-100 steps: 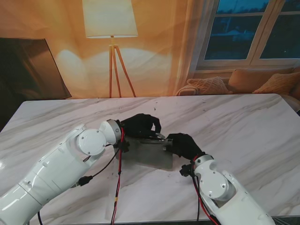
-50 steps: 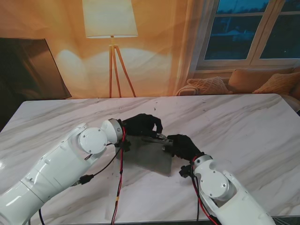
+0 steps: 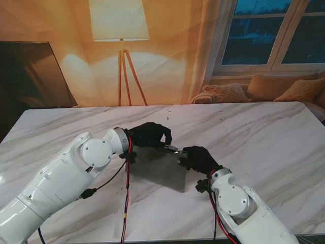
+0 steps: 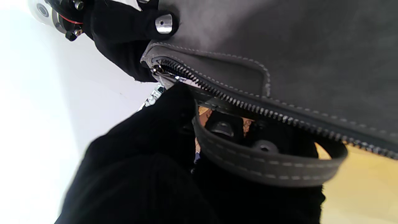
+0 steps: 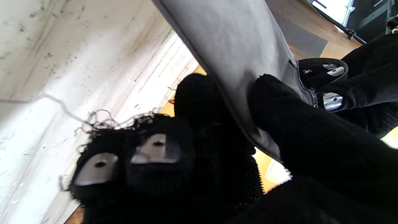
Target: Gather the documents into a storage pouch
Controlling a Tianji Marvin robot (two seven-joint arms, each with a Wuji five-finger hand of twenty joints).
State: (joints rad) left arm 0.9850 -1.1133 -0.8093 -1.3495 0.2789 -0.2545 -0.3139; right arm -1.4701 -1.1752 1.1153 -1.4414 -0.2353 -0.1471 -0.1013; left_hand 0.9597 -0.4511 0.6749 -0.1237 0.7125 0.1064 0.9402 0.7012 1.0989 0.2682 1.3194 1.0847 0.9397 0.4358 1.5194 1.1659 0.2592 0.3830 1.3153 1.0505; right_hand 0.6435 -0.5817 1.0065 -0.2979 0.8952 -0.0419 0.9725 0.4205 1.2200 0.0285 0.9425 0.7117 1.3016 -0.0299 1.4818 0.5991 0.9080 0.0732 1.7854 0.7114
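One pouch (image 3: 161,166), grey, flat, held up off the desk (image 3: 264,137) near its middle between two black-gloved hands. No loose documents visible anywhere on the desk.

Right hand (image 3: 199,158), nearer side: fingers closed on the pouch's right edge. Its wrist camera shows the edge pinched between thumb and fingers (image 5: 292,130), with two other fingertips curled under, clear of the fabric.

Left hand (image 3: 150,135), farther side: closed at the pouch's top corner, close to the right hand. Its wrist camera shows one zipper (image 4: 248,104) running along the pouch edge and one stitched loop strap (image 4: 264,161), with the left fingers through the loop. Whether the zipper is open, I cannot tell.

Desk: white marble with grey veins, a red and a black cable trailing from the left arm.

Room beyond: one tripod floor lamp (image 3: 120,30), lit, against a warm orange wall; a dark panel (image 3: 30,76) at far left; a window (image 3: 274,30) at far right with cushions (image 3: 264,89) beneath.

Only the wrist views show zipper, strap and stitching; only the stand view shows the whole pouch and the room.
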